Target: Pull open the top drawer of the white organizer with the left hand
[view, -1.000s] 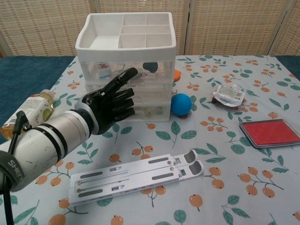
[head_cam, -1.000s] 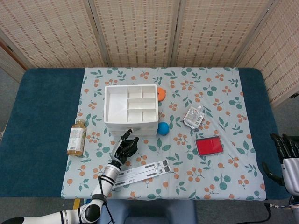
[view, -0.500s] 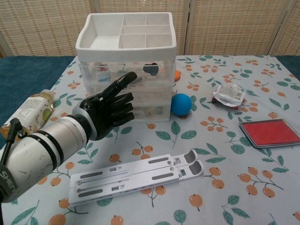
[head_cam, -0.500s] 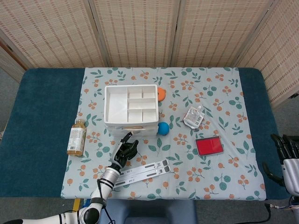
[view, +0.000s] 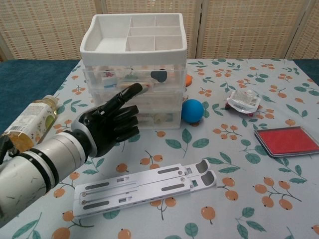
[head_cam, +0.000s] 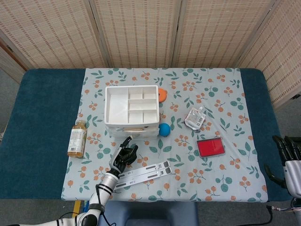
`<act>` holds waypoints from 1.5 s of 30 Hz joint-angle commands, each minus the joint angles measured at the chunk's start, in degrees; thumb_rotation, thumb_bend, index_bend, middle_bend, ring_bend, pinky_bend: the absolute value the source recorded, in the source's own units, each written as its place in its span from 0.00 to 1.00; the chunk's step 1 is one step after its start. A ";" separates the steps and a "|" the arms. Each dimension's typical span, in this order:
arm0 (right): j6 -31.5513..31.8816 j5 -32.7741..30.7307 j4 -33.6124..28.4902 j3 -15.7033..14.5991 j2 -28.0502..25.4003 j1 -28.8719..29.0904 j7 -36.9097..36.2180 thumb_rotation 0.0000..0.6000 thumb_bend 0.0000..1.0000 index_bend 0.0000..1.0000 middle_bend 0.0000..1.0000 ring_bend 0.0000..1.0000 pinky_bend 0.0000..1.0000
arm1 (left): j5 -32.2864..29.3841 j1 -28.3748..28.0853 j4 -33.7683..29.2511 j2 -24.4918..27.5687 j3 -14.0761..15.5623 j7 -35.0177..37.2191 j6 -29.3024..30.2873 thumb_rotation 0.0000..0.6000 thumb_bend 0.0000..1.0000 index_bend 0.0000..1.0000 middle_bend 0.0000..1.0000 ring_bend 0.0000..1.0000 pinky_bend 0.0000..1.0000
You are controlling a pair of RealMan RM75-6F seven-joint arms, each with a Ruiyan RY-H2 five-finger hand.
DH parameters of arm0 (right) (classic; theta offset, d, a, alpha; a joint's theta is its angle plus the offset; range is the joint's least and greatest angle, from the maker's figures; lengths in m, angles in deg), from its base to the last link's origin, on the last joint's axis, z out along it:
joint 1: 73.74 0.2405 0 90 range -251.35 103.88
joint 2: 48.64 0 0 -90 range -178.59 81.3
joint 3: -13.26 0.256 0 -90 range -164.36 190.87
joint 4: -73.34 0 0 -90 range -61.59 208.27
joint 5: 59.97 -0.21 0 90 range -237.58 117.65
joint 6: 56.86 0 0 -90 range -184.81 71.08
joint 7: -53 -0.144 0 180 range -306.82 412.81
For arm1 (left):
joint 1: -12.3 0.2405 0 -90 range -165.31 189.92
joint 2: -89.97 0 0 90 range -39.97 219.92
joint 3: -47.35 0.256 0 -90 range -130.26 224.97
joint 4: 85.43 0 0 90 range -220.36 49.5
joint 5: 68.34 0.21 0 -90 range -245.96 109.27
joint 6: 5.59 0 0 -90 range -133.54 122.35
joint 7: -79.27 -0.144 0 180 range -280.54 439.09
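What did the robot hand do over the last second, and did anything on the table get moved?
The left robot hand drew back toward the robot, away from the white organizer, holding nothing. The organizer's top drawer slid partly open, and the blue ball, bottle and right robot hand stayed put.

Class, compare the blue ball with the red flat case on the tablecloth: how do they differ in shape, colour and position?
The blue ball is round; the red case is flat and rectangular. The ball sits right beside the white organizer; the case lies apart, further right. Both rest on the floral tablecloth, untouched by either hand.
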 commanded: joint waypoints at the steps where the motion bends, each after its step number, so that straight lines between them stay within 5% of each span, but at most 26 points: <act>1: 0.11 0.06 -0.01 0.02 -0.05 -0.04 -0.01 1.00 0.37 0.00 0.08 0.03 0.08 | 0.69 1.00 -1.05 0.77 1.46 -1.71 1.35 1.00 0.29 0.15 0.99 1.00 1.00; 7: 0.25 0.19 -0.06 0.06 -0.21 -0.07 0.01 1.00 0.37 0.00 0.08 0.03 0.08 | 3.48 2.40 -4.30 4.96 6.27 -10.17 3.45 1.00 0.29 0.21 0.97 1.00 1.00; 10: 0.40 0.27 -0.06 0.16 -0.34 -0.07 0.01 1.00 0.37 0.00 0.08 0.03 0.08 | 8.20 2.16 -4.98 8.43 8.79 -14.99 4.24 1.00 0.29 0.31 0.96 1.00 1.00; 15: 0.41 0.52 -0.23 0.19 -0.43 0.03 0.12 1.00 0.37 0.00 0.08 0.03 0.08 | 16.12 1.70 -5.97 14.23 10.92 -23.29 7.85 1.00 0.29 0.33 0.96 1.00 1.00; 26: 0.30 1.22 0.01 0.06 -0.51 0.30 0.00 1.00 0.37 0.00 0.08 0.03 0.08 | 17.06 -0.95 -6.06 21.97 8.56 -41.42 10.65 1.00 0.29 0.21 0.96 1.00 1.00; 45: 0.90 1.08 0.82 -0.07 -0.25 -0.15 -1.54 1.00 0.37 0.00 0.08 0.03 0.08 | 13.04 -3.70 -4.29 21.75 8.22 -50.29 12.30 1.00 0.30 0.20 0.96 1.00 1.00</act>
